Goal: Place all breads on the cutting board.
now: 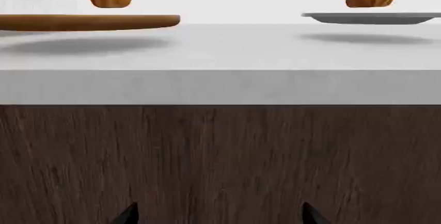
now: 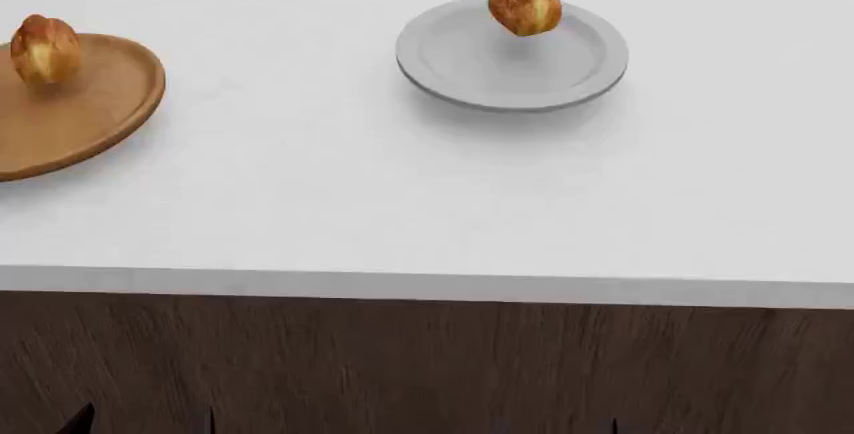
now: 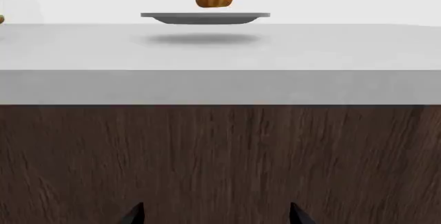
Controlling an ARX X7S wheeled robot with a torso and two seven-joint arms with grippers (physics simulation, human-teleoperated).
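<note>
While both grippers sit low before the dark wood cabinet front (image 2: 427, 364), left gripper (image 1: 217, 214) and right gripper (image 3: 215, 213) show fingertips spread apart, holding nothing. On the white worktop (image 2: 334, 204), one golden-brown crusty roll (image 2: 44, 49) with pale yellow patches stands on the round wooden cutting board at the left edge; the other roll (image 2: 525, 3) stands on the grey plate (image 2: 467, 64) toward the far edge. Cutting board in view.

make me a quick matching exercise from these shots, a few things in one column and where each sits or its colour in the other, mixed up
Things:
1. wooden cutting board
2. grey plate
3. counter top
4. counter front

Descriptions:
A. dark brown wood grain
B. white, bearing the board and the plate
C. holds the bread nearer the robot's right
D. holds the bread at the robot's left

Pairs: 1-D, 2-C, 3-B, 4-A
</note>
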